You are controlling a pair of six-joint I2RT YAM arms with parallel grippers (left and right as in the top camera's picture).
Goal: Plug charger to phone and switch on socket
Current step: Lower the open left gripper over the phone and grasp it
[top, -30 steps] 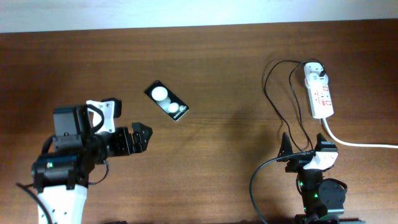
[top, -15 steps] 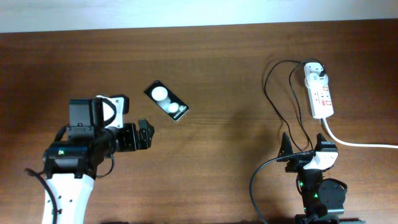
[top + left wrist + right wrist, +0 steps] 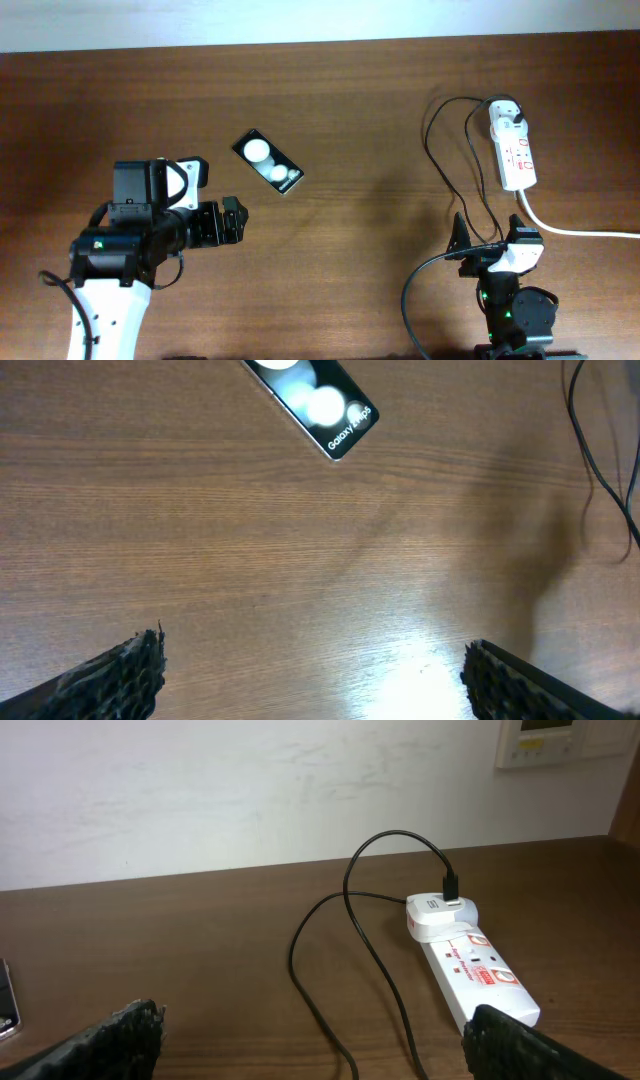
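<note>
White "Galaxy" lettering at one end of the phone [image 3: 310, 402], trailing characters unclear; red labels on the socket [image 3: 478, 978] illegible.

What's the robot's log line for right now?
left gripper: open, short of phone | right gripper: open, empty | charger: in socket, not in phone

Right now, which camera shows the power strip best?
The right wrist view: the power strip lies close, its red labels and the white adapter plugged into its far end clear. Overhead shows it whole but small. The left wrist view misses it, catching only the charger cable.
</note>
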